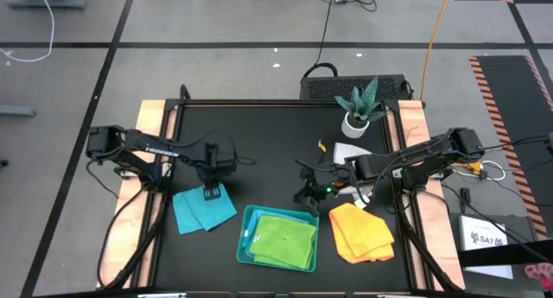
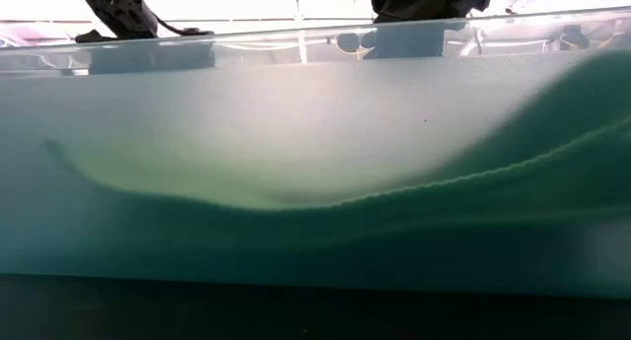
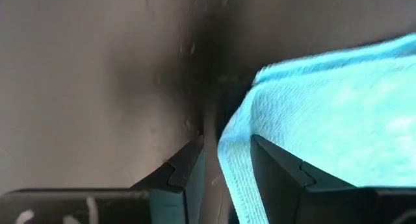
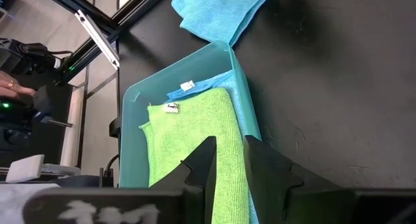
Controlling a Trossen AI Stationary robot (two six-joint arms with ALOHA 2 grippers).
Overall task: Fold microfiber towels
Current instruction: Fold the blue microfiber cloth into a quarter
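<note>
The left tool holds its fingers parted around the edge of one turquoise towel lying on the counter. The right tool hovers empty, fingers slightly parted, just beyond the tray holding one green towel over another turquoise; one orange towel lies beside it.

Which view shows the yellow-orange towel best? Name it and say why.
The high view: the yellow-orange towel lies whole and unobstructed on the black table, right of the teal tray. The low view is filled by the tray's wall; neither wrist view shows this towel at all.
</note>
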